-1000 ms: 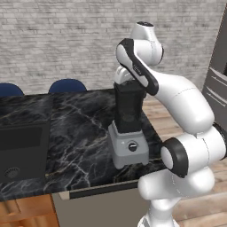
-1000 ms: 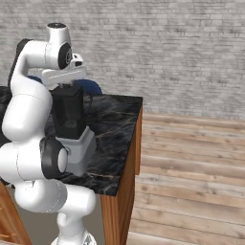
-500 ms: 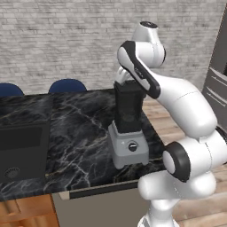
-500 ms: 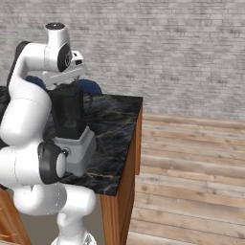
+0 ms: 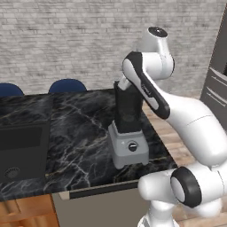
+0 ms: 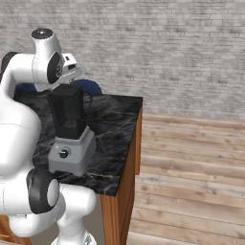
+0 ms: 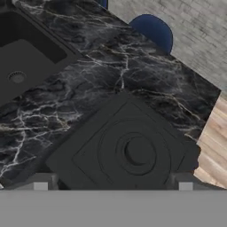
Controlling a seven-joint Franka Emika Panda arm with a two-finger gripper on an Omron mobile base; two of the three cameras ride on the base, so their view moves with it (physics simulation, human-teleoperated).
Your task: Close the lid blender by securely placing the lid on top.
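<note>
Lid (image 7: 128, 150) sits flat on top of the blender (image 5: 128, 133) jar, seen from straight above in the hand view: dark square plate with raised rings and a round knob in the middle. Its lower edge is cut off by the bottom of that view. Gripper (image 7: 113, 184) hangs right over it, fingertips (image 7: 41, 182) spread wide, one at each side of the lid, holding nothing; whether the tips touch the lid's edges is hard to tell.

In the left base view the arm's forearm covers the jar's top right corner, so the lid itself cannot be made out there. In the right base view the hand (image 6: 69, 67) sits just above the jar, and the lid reads only as a thin dark line at the jar's top.

Blender stands near the right end of the black marble counter (image 5: 75, 128), grey base with its knob facing the robot. Sink (image 7: 26, 57) is set in the counter to the left, partly cut off. Two blue chairs (image 5: 66, 85) behind the counter, only their tops showing.
</note>
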